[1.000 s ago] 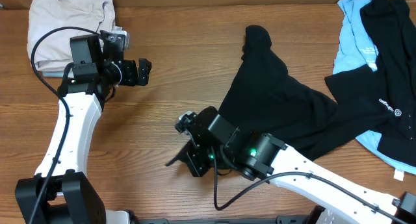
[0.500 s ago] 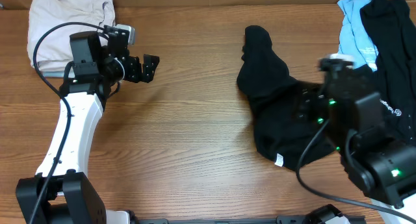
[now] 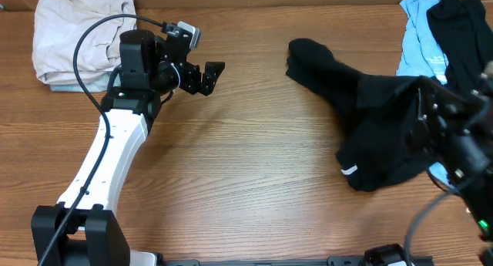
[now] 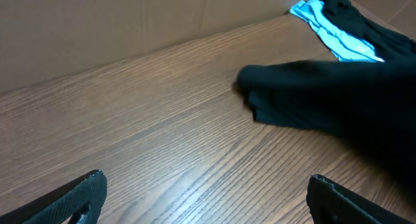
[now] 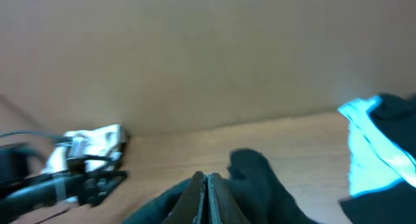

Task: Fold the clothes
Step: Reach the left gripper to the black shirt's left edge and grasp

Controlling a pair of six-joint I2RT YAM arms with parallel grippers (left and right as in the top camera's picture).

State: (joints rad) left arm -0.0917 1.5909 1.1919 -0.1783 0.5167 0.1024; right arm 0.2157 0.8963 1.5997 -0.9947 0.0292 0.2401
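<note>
The wooden bench [image 3: 254, 181] is stretching across the whole view, most of its middle bare. The large black garment [image 3: 370, 112] is lying on the right half, 1 end trailing flat toward the far middle of the bench and the rest bunching up and rising toward the right arm [image 3: 454, 135], which is showing only as a blur at the right edge. In the wrist view the right jaws are clenching tight, tip against tip, with black cloth [image 5: 260, 185] gathering just below and to either side of them, so they are gripping the garment at its raised part.

The white left arm [image 3: 115, 158] is reaching up from the near left corner toward the far side, and the left jaws are standing released and spread wide, hovering over bare wood. The garment's trailing end [image 4: 312, 100] is sitting ahead of them and to the right, well apart, touching neither finger.

At the far right corner a light blue garment [image 3: 420, 42] is lying partly under another black garment [image 3: 462, 35]. A beige garment [image 3: 77, 35] is resting folded at the far left corner. A small white tag [image 3: 350, 171] is showing at the near hem of the large black garment.
</note>
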